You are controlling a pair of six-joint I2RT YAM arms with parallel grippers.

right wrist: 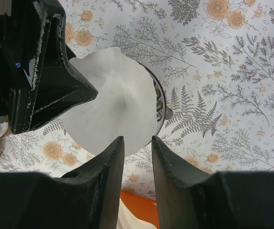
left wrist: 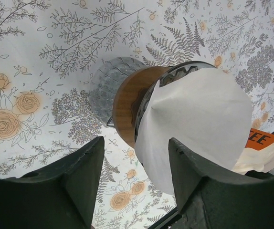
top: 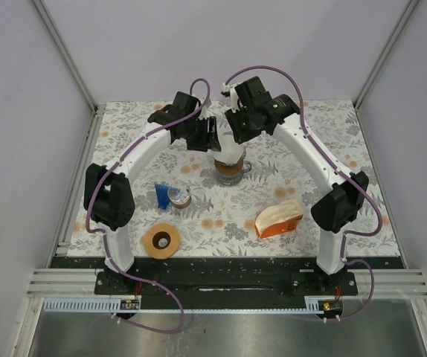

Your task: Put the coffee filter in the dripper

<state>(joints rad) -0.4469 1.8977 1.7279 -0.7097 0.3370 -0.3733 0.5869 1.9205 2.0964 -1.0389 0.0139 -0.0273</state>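
Observation:
The dripper (top: pixel 230 171) is glass with a wooden collar (left wrist: pixel 126 107) and stands mid-table. The white paper coffee filter (top: pixel 229 153) lies over its mouth and overhangs the rim; it also shows in the left wrist view (left wrist: pixel 199 119) and the right wrist view (right wrist: pixel 113 102). My left gripper (left wrist: pixel 137 142) is open beside the dripper, with the filter's edge reaching between its fingers but not pinched. My right gripper (right wrist: pixel 137 139) hangs just above the filter's near edge, its jaws a little apart with nothing between them. Both grippers (top: pixel 210 135) (top: pixel 237 132) crowd over the dripper.
An orange and cream filter packet (top: pixel 279 219) lies front right. A tan tape roll (top: pixel 161 241) lies front left. A blue item and a small jar (top: pixel 175 196) stand left of the dripper. White walls enclose the flowered tablecloth (top: pixel 310 163).

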